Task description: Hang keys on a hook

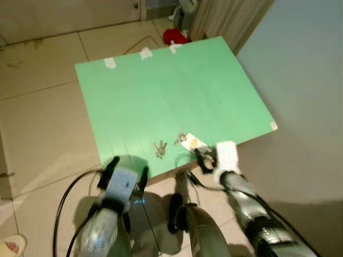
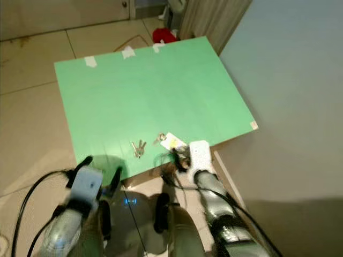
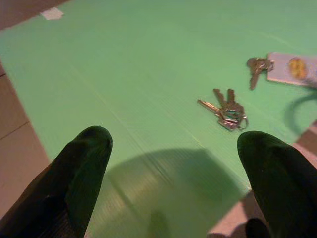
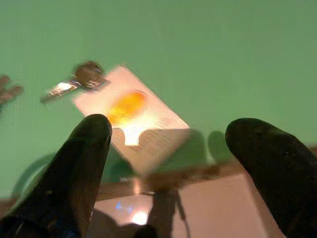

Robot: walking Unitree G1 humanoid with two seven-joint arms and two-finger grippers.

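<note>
A small bunch of silver keys (image 1: 159, 149) lies near the front edge of a green table top (image 1: 161, 91). Just to its right lies a single key on a white tag with an orange mark (image 1: 191, 142). My right gripper (image 1: 204, 160) hovers open at the table's front edge, right in front of the tag (image 4: 133, 124), with the tag's key (image 4: 74, 82) beyond one finger. My left gripper (image 1: 130, 165) is open over the front left part of the table, empty, with the key bunch (image 3: 225, 109) ahead of it and the tagged key (image 3: 292, 67) farther off.
White tape strips (image 1: 110, 62) hold the table top's far edge. A red object (image 1: 174, 36) and a curtain (image 1: 230, 19) lie beyond the far corner. A pale wall (image 1: 305, 80) runs along the right. Tiled floor (image 1: 37, 107) spreads to the left.
</note>
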